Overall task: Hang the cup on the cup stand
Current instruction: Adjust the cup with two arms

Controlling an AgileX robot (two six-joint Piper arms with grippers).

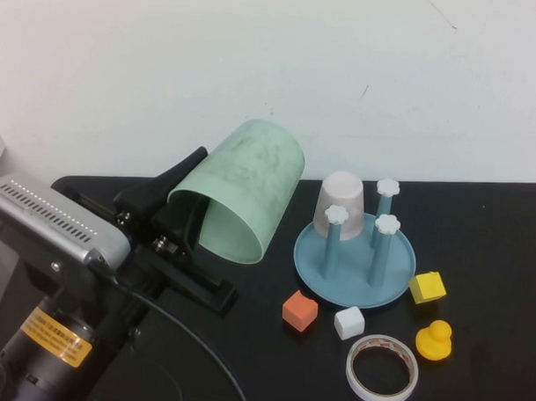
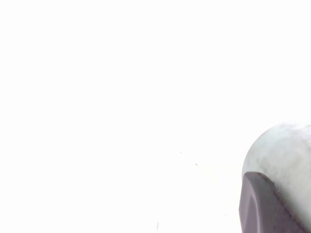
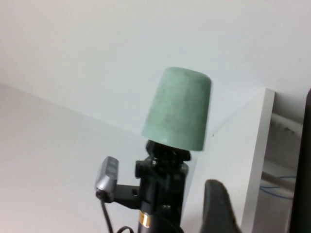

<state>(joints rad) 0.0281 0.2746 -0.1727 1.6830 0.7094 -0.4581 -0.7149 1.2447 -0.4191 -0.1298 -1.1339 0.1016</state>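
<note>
The mint-green cup [image 1: 246, 189] is raised above the black surface [image 1: 474, 348], tilted, rim clamped in the left pincer [image 1: 184, 211], just left of the blue cup stand [image 1: 353, 274] bearing a pinkish cup [image 1: 340, 203], while the right pincer [image 3: 218, 208], barely visible, is partly open.

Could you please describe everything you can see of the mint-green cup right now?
The cup is a pale mint-green, tapered, handleless tumbler that looks like matte plastic, with faint dark smudges on its outside. It is off the table, tilted so that its open mouth faces down towards the camera and its closed base points up and away. The left tool is shut on its rim, one finger inside and one outside. It hangs left of the cup stand, touching neither it nor the pinkish cup there.
</note>
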